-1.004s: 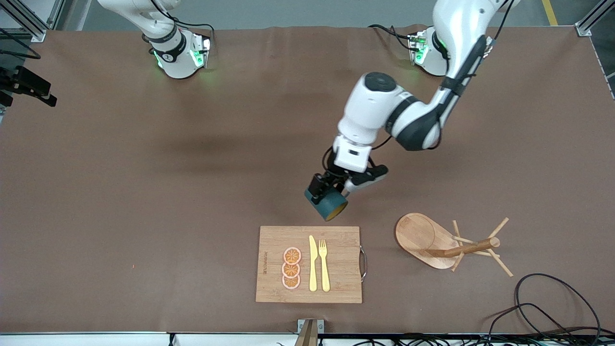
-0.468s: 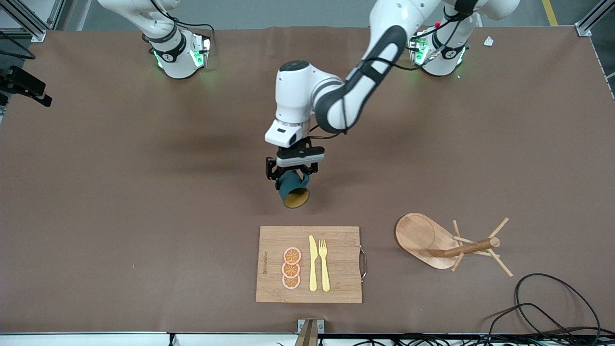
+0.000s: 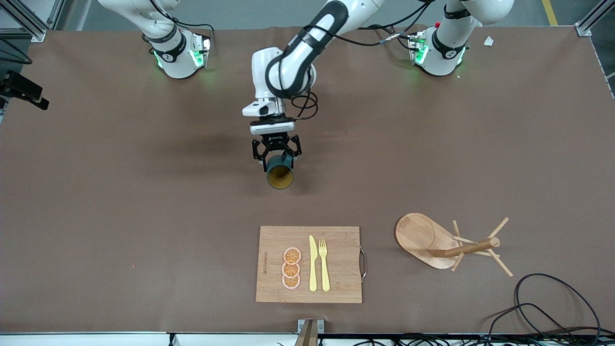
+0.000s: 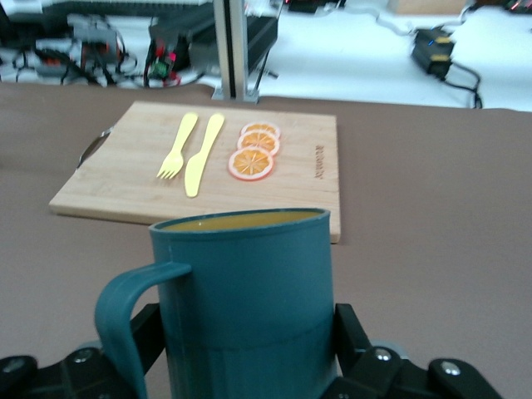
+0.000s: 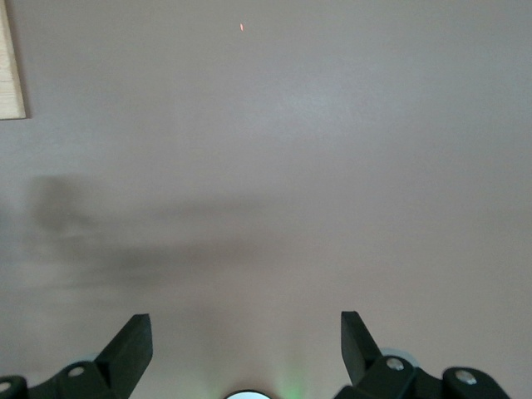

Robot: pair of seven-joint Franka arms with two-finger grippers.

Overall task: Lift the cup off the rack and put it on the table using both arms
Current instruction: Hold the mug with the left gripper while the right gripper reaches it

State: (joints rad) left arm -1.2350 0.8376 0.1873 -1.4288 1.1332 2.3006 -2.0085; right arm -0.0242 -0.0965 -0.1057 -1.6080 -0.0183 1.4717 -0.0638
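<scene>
The dark teal cup [image 3: 279,174] hangs in the air over the middle of the brown table [image 3: 144,202], its yellowish mouth turned toward the front camera. My left gripper [image 3: 277,160] is shut on the cup's body. In the left wrist view the cup [image 4: 249,291] fills the space between the black fingers [image 4: 351,332], and its loop handle sticks out to one side. The wooden rack [image 3: 447,245] stands toward the left arm's end with bare pegs. My right gripper [image 5: 245,341] is open over bare table and shows at the left edge of the front view.
A wooden cutting board [image 3: 307,264] with a yellow knife, a fork and three orange slices lies near the table's front edge. Black cables [image 3: 552,307] curl near the rack. My black right gripper hangs in the air at the table edge on the right arm's end.
The left arm has carried the cup from beside the cutting board's corner to over the table's middle, toward the right arm's end. The rack and the board have not moved.
</scene>
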